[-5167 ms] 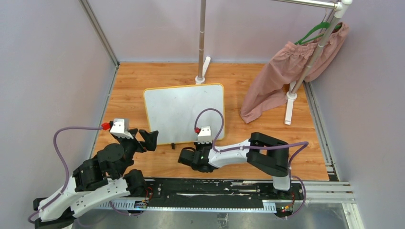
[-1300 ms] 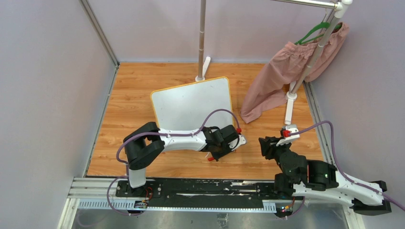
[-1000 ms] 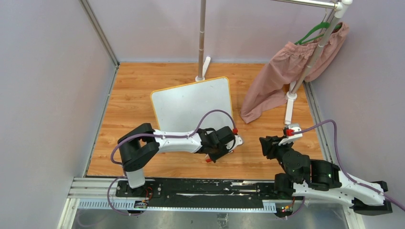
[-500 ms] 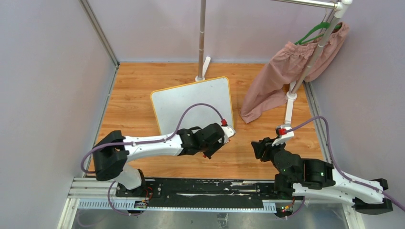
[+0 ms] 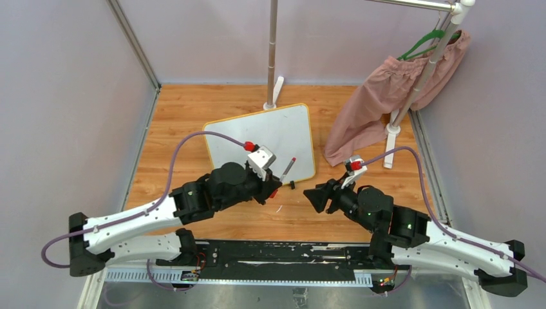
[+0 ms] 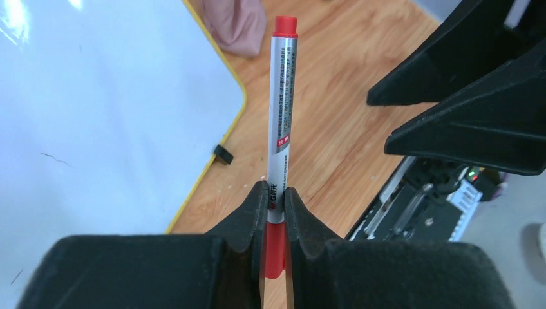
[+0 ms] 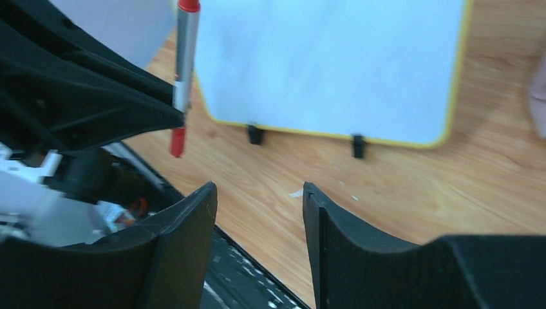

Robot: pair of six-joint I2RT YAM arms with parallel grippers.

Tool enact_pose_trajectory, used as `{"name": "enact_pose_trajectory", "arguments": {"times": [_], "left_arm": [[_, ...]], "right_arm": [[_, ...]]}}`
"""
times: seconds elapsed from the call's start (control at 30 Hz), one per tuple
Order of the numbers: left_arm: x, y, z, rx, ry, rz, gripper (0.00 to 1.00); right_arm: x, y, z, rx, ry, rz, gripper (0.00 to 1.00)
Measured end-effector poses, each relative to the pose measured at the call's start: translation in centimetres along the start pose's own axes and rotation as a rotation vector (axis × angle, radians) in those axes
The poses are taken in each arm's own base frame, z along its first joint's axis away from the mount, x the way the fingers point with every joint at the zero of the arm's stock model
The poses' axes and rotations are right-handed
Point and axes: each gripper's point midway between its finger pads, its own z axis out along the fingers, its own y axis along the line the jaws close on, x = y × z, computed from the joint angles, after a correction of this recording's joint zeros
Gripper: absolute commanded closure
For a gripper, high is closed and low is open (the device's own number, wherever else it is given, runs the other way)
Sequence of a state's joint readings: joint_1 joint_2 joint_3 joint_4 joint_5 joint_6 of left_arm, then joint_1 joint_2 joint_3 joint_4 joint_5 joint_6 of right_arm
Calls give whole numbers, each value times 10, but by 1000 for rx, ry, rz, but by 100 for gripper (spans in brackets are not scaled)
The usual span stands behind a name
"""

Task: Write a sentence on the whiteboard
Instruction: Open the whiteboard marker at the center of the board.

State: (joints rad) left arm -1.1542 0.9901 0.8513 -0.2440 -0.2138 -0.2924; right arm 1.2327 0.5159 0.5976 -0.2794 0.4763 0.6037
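Both wrist views show the left gripper (image 6: pixel 272 201) clamping a red-capped marker (image 6: pixel 280 109).

The floor of the work area is a wooden tabletop (image 5: pixel 180 116) with a warm orange-brown plank grain, lit evenly. Pale lavender-grey walls (image 5: pixel 64 96) close it in on the left, right and far sides, with a metal corner strip (image 5: pixel 134 44) running down the far-left corner. A metal garment rack stands at the far side: one upright pole (image 5: pixel 273 45) on a white foot (image 5: pixel 275 96) near the far middle, another pole (image 5: pixel 418 84) at the far right. A pink garment (image 5: pixel 373 106) hangs from a green hanger (image 5: pixel 422 44) there, draping onto the wood. Along the near edge runs a black mounting rail (image 5: pixel 283 252) on a grey metal surface (image 5: pixel 290 296).
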Motion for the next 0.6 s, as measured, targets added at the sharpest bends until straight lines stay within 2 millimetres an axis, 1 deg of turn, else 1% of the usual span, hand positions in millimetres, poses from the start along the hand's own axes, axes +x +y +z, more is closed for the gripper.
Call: {"name": "enact_pose_trajectory", "arguments": {"times": [0.13,0.2,0.37,0.47,0.6], "left_arm": [[-24,-5,-24,47,-120,-52,100],[-33,-8,-33,78,-163,-70,100],[-41,-14,-48,133,-223,-92,100],[-45,-16,-54,151,-240,-97,100],[-48,-17,-61,169,-266,-101,100]], "right_arm": [[-25,38,3,-163,-74,55,40],[-36,55,4,-227,-98,61,39],[-63,92,12,-328,-139,46,38],[-75,109,18,-361,-152,30,38],[-86,119,25,-365,-168,15,39]]}}
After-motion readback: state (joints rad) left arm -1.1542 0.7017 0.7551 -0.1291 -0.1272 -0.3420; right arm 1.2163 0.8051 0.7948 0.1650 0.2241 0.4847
